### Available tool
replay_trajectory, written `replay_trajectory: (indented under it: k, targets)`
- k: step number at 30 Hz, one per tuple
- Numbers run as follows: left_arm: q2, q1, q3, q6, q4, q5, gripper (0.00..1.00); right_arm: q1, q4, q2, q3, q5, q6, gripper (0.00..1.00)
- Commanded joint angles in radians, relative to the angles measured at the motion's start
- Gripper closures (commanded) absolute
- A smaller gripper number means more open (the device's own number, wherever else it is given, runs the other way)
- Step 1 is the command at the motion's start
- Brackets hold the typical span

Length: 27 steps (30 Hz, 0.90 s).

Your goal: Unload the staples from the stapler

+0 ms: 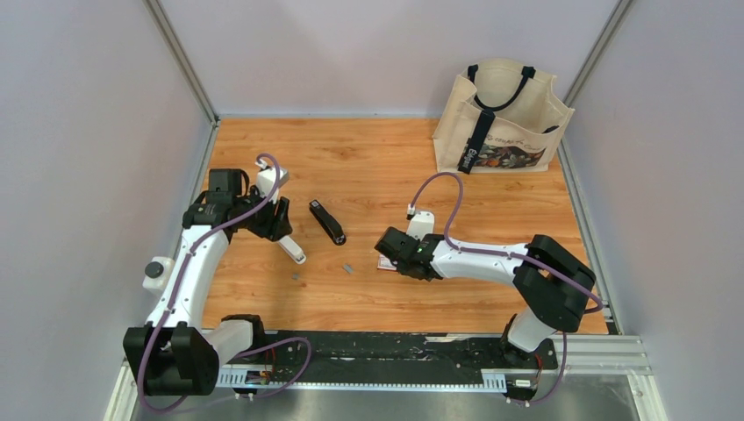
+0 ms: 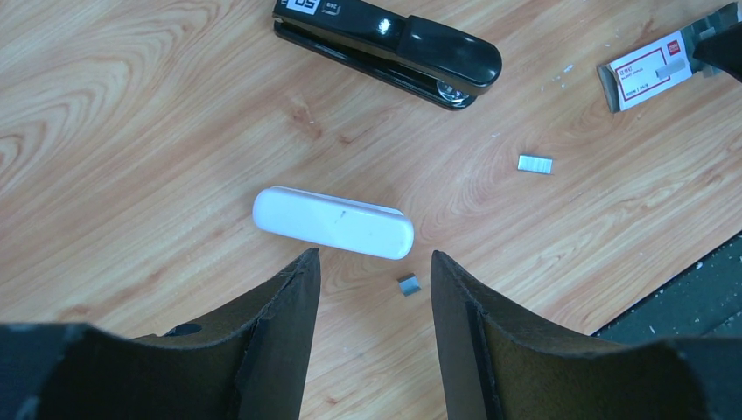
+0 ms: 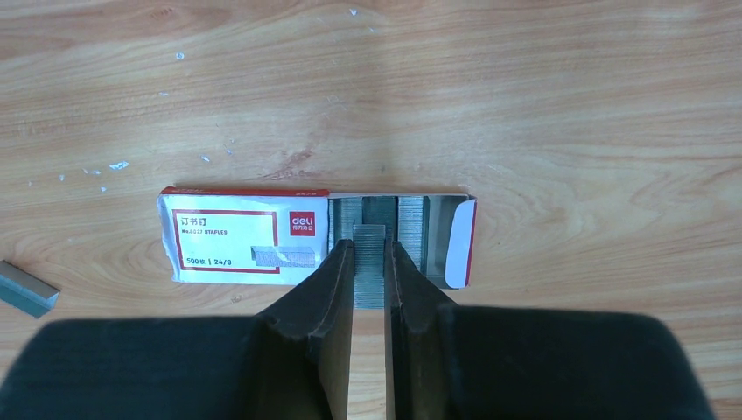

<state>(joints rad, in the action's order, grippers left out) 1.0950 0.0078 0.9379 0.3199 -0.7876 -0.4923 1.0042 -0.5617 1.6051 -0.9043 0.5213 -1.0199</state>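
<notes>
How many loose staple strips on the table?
2 strips. One by the white bar, one nearer the box. A third strip is in the right pincer; the box holds more.

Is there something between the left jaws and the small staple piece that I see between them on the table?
Nothing visible does. The staple piece lies uncovered on the table, in the gap of the left gripper, whose jaws stand open. The white oblong object lies just beyond the piece and does not cover it.

Bright even light, soft shadows, sharp focus; glare on the black stapler [image 2: 385,48].
</notes>
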Motion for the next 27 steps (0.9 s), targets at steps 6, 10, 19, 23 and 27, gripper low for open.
replay_trajectory:
  k: [6,10,19,23,27]
  targets:
    - [-0.023,-0.003,-0.010,0.005,0.028,-0.014,0.42,-0.010,0.057,-0.024,0.004,0.009,0.012,0.85]
    - [-0.024,-0.005,-0.011,0.005,0.028,-0.014,0.42,-0.010,0.068,-0.036,0.013,0.003,0.015,0.85]
    - [-0.032,-0.003,-0.022,0.008,0.028,-0.012,0.42,-0.012,0.082,-0.039,0.018,-0.001,0.021,0.85]
    - [-0.032,-0.005,-0.025,0.015,0.025,-0.009,0.42,-0.012,0.089,-0.039,0.015,0.002,0.027,0.85]
    - [-0.032,-0.005,-0.028,0.015,0.027,-0.012,0.42,-0.012,0.082,-0.036,0.011,0.005,0.023,0.85]
